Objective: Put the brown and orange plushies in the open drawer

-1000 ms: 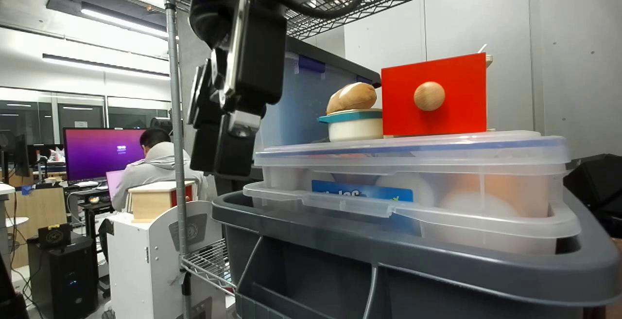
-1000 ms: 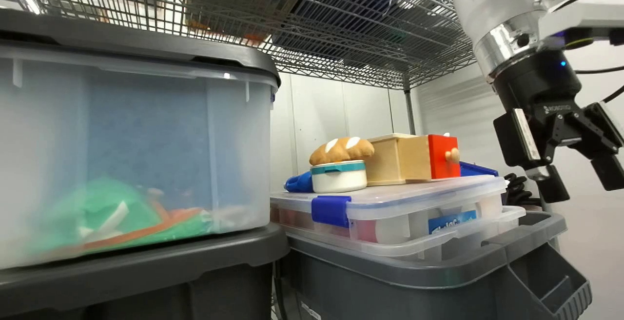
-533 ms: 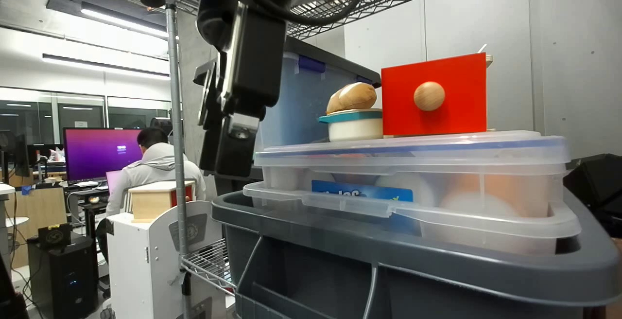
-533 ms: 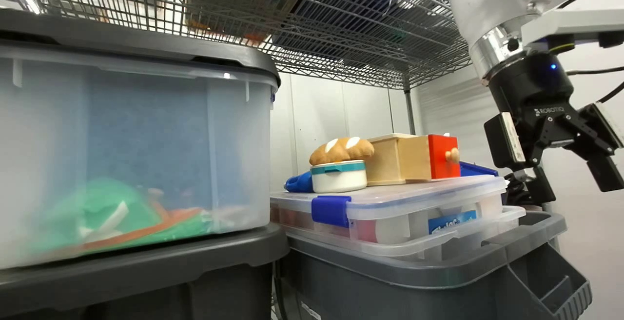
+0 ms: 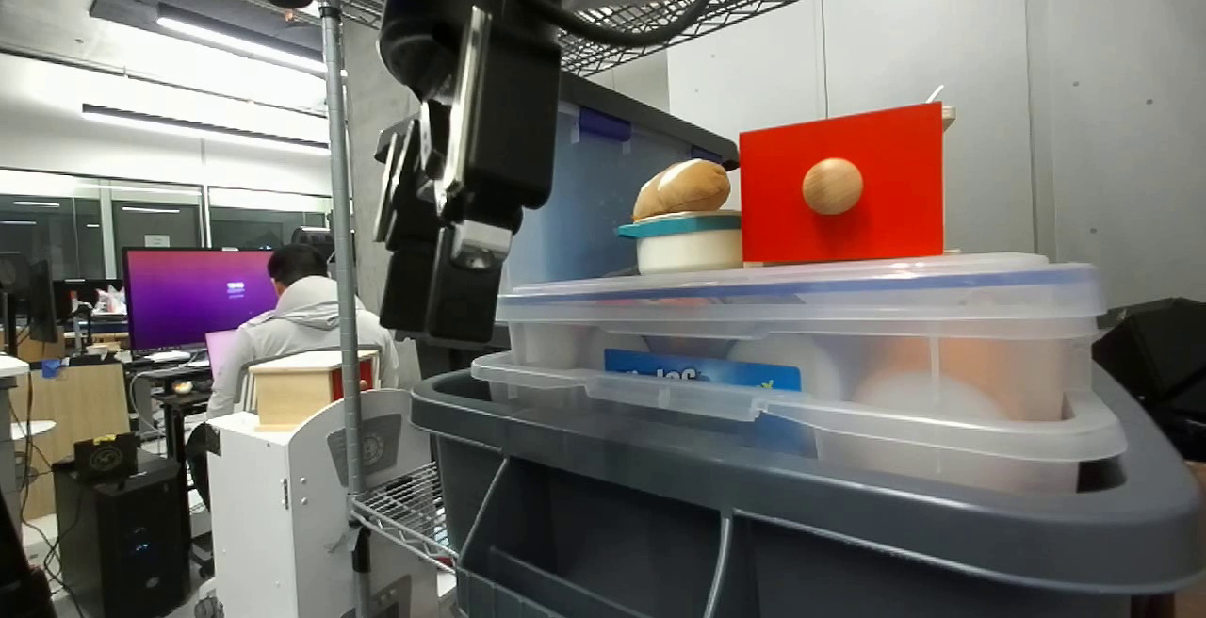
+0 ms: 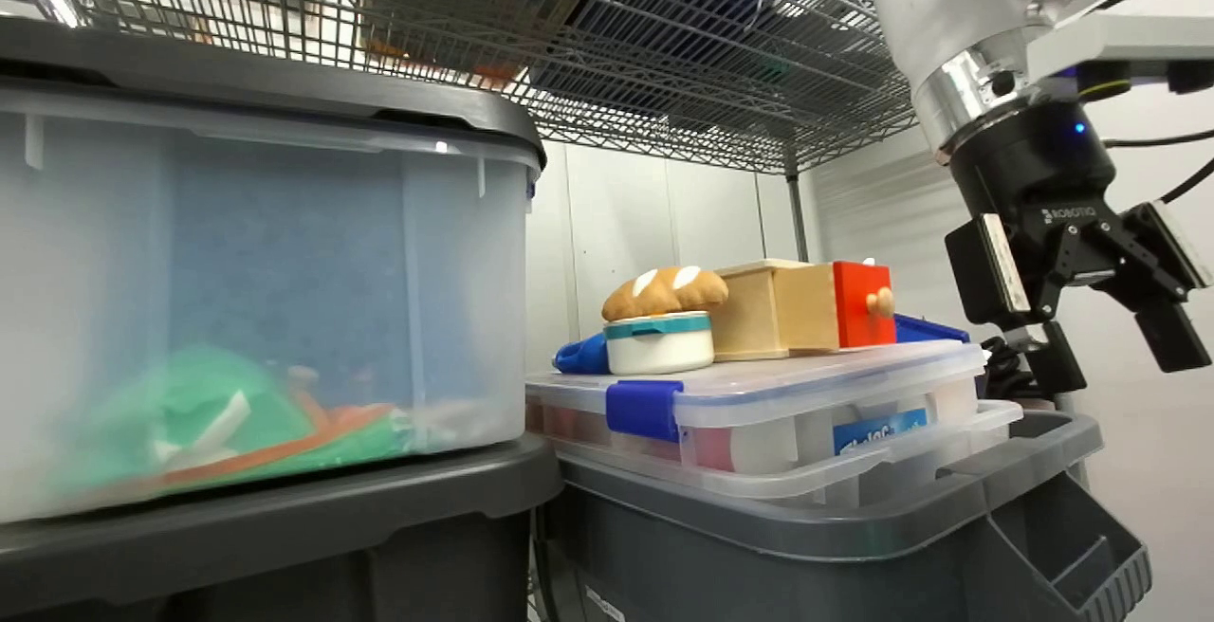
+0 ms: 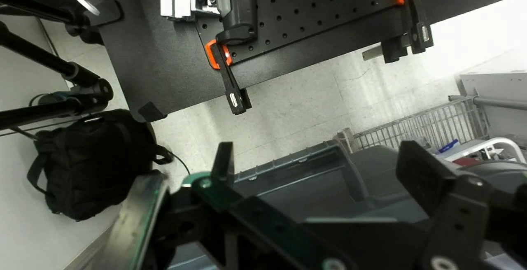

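The fingers (image 6: 1057, 361) are held wide apart, with a gap seen between them in the wrist view. In an exterior view the brown plushie (image 6: 664, 293) is seen toward 9 o'clock from the fingers, well apart from them; in an exterior view the plushie (image 5: 697, 189) is seen between 2 and 3 o'clock from them. It is supported by a white pot (image 6: 659, 353) with a teal rim, and the pot is borne by a clear box (image 6: 797, 404). In both exterior views the red-fronted drawer (image 6: 850, 304) is seen at 3 o'clock from the plushie. It is drawn out of its wooden cabinet (image 6: 744, 314). In the wrist view, part of a grey bin (image 7: 288, 171) is framed between the fingers, and a black worktop (image 7: 164, 56) is seen toward 11 o'clock.
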Robot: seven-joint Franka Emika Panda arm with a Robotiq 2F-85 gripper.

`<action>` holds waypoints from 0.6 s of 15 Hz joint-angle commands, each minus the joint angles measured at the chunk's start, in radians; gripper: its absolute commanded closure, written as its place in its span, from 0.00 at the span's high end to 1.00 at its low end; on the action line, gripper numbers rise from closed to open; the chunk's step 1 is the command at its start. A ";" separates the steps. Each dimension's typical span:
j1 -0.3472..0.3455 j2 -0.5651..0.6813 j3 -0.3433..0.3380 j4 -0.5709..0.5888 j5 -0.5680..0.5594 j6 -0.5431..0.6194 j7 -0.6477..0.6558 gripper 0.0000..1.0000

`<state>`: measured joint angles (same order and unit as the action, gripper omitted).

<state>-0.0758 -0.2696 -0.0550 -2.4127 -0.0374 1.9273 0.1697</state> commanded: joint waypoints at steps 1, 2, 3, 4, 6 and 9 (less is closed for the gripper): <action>0.001 -0.056 0.002 -0.023 -0.012 0.027 -0.054 1.00; 0.000 -0.073 0.001 -0.031 -0.015 0.042 -0.070 1.00; 0.000 -0.085 -0.001 -0.036 -0.013 0.053 -0.085 1.00; -0.001 -0.096 -0.004 -0.037 -0.011 0.061 -0.099 1.00; -0.003 -0.118 -0.008 -0.035 -0.007 0.071 -0.118 1.00; 0.000 -0.149 -0.009 -0.026 -0.003 0.093 -0.139 1.00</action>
<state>-0.0757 -0.3683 -0.0581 -2.4297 -0.0383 1.9942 0.0631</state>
